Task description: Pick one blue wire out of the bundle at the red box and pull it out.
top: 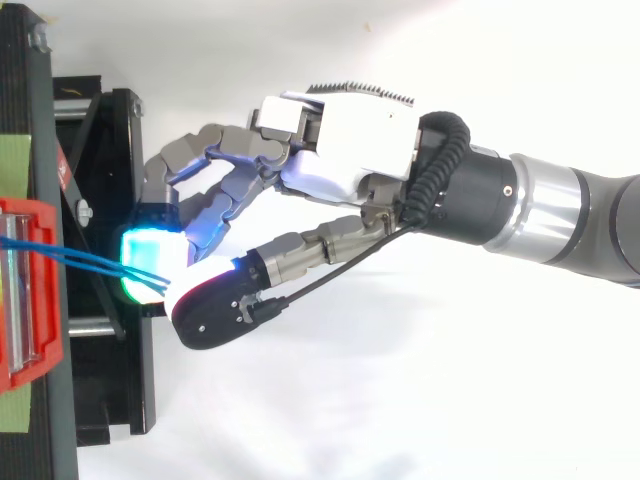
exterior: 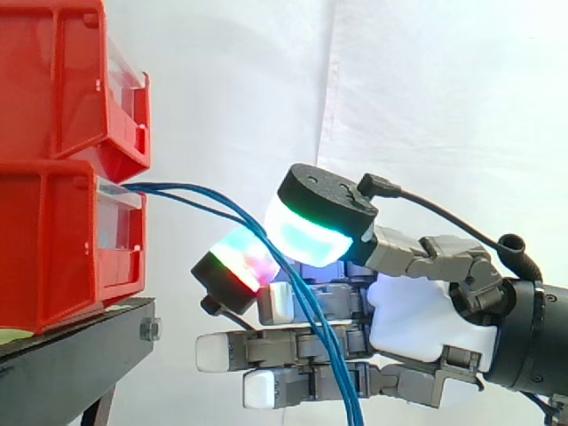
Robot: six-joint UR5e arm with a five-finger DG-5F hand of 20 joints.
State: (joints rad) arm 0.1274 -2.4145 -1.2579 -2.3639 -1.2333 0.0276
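Blue wires [exterior: 204,197] leave the front of the lower red bin [exterior: 62,240] and arc right and down across my hand [exterior: 417,319]. The hand reaches in from the right. Its thumb pad [exterior: 306,238] glows cyan and green, and a curled finger's pad [exterior: 241,259] glows red and green. The two pads press together with the wires between them. The other fingers lie straight below, with the wires hanging in front of them. From above, the blue wires [top: 90,262] run from the red bin [top: 25,290] into the pinch of the hand [top: 350,130].
A second red bin [exterior: 71,80] is stacked on the lower one. Both rest on a black stand [exterior: 71,364] whose frame [top: 110,380] lies under the fingertips. A white curtain hangs behind.
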